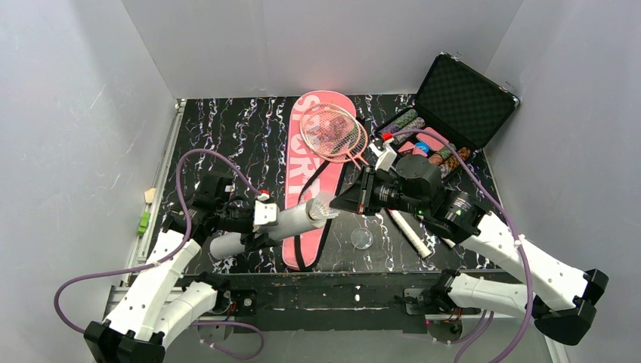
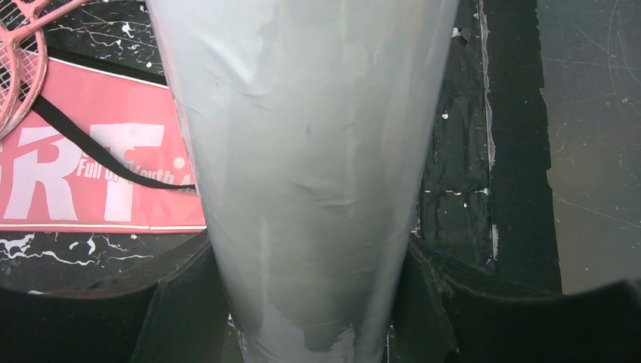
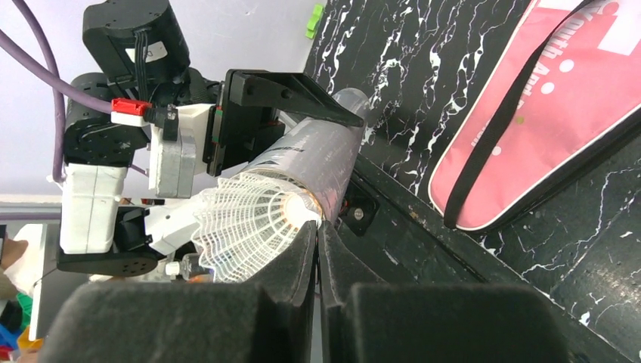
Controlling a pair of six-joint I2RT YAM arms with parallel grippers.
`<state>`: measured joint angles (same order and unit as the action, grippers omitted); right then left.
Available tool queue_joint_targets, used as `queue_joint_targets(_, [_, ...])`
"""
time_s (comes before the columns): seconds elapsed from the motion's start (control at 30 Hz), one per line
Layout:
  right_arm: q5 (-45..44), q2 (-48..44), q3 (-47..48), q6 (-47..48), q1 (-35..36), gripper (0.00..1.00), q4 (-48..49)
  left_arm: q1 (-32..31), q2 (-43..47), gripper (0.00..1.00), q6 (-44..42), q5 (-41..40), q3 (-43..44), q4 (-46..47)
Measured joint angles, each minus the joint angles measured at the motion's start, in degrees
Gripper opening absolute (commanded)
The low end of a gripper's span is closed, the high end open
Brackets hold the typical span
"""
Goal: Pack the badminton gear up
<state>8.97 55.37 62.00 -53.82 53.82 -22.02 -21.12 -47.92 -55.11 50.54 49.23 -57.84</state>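
The left gripper [image 1: 262,224] had the white tube [image 1: 295,219] clamped, jaws pressed to both sides. The tube sat slanted in the lower centre of the top view, its open end pointing right. From the left wrist, that tube filled the middle of the frame, with a dark pad [image 2: 178,302] hugging each flank. At the mouth, the right gripper [image 1: 338,204] was there, fingers almost together, close beside a white shuttlecock [image 3: 246,219]. The cork was right at the tube's opening and the skirt flared away toward the lower left of the right wrist view. Whether the cork had entered the tube, I could not tell.

Beneath the tube lay the long pink bag [image 1: 314,170], flat on the black marbled table [image 1: 227,136], black strap trailing along it. Two pink rackets [image 1: 332,130] rested with their heads on the bag's upper end. A small clear disc [image 1: 362,239] lay just right of the bag's lower end. Upper right, the black case [image 1: 461,98] stood open.
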Motion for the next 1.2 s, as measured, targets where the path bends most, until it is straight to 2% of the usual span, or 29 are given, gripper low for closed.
queue_joint_targets(0.07, [-0.5, 0.2, 0.0, -0.1, 0.3, 0.33, 0.0, 0.0, 0.0, 0.41, 0.1, 0.0, 0.0, 0.0])
queue_joint_targets(0.1, [-0.8, 0.3, 0.0, 0.2, 0.3, 0.37, -0.1, 0.0, 0.0, 0.41, 0.1, 0.0, 0.0, 0.0])
queue_joint_targets(0.37, [-3.0, 0.3, 0.0, 2.0, 0.6, 0.48, -2.5, 0.0, 0.0, 0.41, 0.1, 0.0, 0.0, 0.0])
queue_joint_targets(0.6, [-2.8, -0.4, 0.0, 3.0, 0.7, 0.52, -3.3, 0.0, -0.1, 0.40, 0.1, 0.0, 0.0, 0.0])
queue_joint_targets(0.9, [-3.1, 4.8, 0.4, 3.2, 3.4, 0.54, -4.1, 0.0, -0.4, 0.39, 0.2, 0.0, 0.0, 0.0])
queue_joint_targets(1.2, [-7.9, 8.8, 5.6, 4.8, 6.4, 0.54, -7.7, 0.0, -0.4, 0.38, 0.5, 0.5, 0.8, 0.0])
